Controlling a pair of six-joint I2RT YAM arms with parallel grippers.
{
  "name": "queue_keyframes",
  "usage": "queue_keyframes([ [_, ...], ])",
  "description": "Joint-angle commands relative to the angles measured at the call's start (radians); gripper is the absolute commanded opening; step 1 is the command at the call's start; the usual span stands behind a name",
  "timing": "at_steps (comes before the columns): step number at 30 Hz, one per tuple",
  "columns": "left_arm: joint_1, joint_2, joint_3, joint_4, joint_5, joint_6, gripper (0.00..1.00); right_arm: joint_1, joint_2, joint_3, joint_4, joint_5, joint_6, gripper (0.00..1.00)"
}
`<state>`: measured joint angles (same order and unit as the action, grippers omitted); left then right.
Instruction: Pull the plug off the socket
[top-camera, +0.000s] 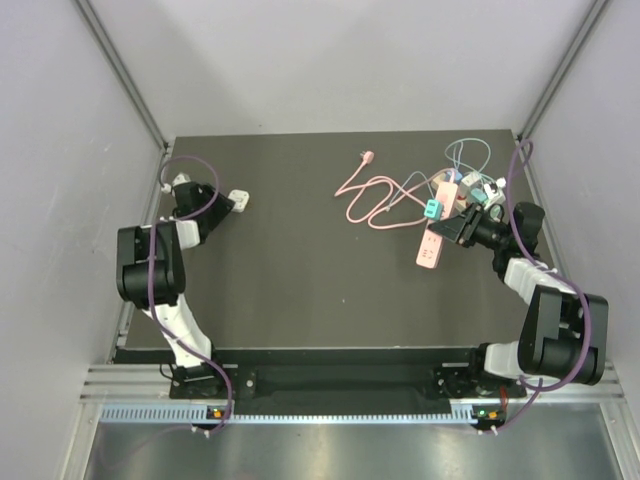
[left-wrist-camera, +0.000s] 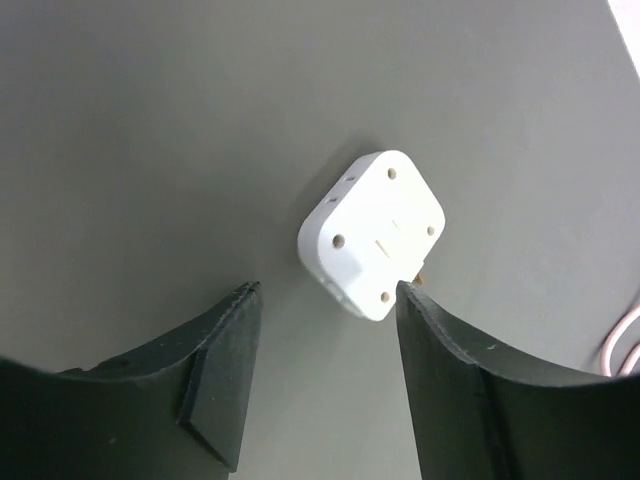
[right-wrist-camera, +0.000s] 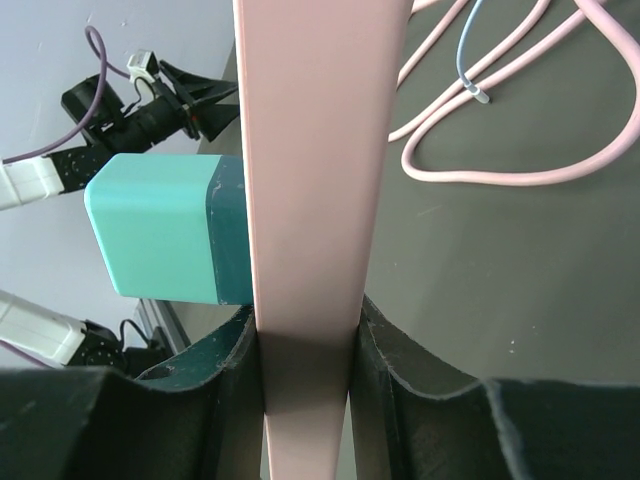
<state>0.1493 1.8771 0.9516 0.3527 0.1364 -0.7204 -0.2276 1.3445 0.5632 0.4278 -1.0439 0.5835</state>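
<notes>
A pink power strip (top-camera: 438, 228) is held up above the right of the dark table, with a teal plug (top-camera: 432, 209) still seated in its side. My right gripper (top-camera: 462, 229) is shut on the strip; in the right wrist view the strip (right-wrist-camera: 310, 190) stands between both fingers (right-wrist-camera: 395, 380) and the teal plug (right-wrist-camera: 165, 240) sticks out to the left. My left gripper (top-camera: 222, 204) is open at the far left, just short of a white adapter (top-camera: 240, 198). In the left wrist view the adapter (left-wrist-camera: 372, 232) lies on the table ahead of my open left gripper (left-wrist-camera: 328, 300), its corner near the right finger.
The strip's pink cord (top-camera: 368, 195) coils at the middle back and ends in a pink plug (top-camera: 367, 156). A tangle of blue cable and small adapters (top-camera: 478, 180) lies behind the right gripper. Grey walls enclose the table on three sides.
</notes>
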Motion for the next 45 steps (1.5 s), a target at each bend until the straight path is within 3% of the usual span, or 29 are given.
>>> queue_keyframes([
  [1,0.009,-0.113,0.023,-0.044,0.022,0.061,0.62,-0.013,-0.008,0.043,0.109,-0.05,-0.017,0.05],
  [5,0.004,-0.208,-0.031,-0.026,0.147,0.029,0.68,-0.012,-0.007,0.041,0.127,-0.071,-0.019,0.07],
  [10,-0.069,-0.335,-0.161,0.198,0.362,-0.05,0.69,-0.012,0.001,0.044,0.126,-0.087,-0.03,0.07],
  [15,-0.327,-0.418,-0.195,0.288,0.414,-0.042,0.7,-0.004,0.004,0.046,0.109,-0.081,-0.057,0.03],
  [20,-0.613,-0.42,-0.163,0.351,0.283,-0.043,0.72,0.034,-0.008,0.067,0.014,-0.038,-0.129,0.0],
  [26,-0.818,-0.332,-0.044,0.361,0.129,-0.034,0.73,0.071,-0.022,0.089,-0.078,0.013,-0.195,0.0],
  [34,-0.97,-0.162,0.143,0.309,0.028,0.01,0.74,0.119,-0.034,0.101,-0.116,0.013,-0.244,0.0],
  [45,-1.076,-0.026,0.395,0.028,-0.191,0.116,0.71,0.135,-0.056,0.102,-0.11,0.002,-0.241,0.0],
])
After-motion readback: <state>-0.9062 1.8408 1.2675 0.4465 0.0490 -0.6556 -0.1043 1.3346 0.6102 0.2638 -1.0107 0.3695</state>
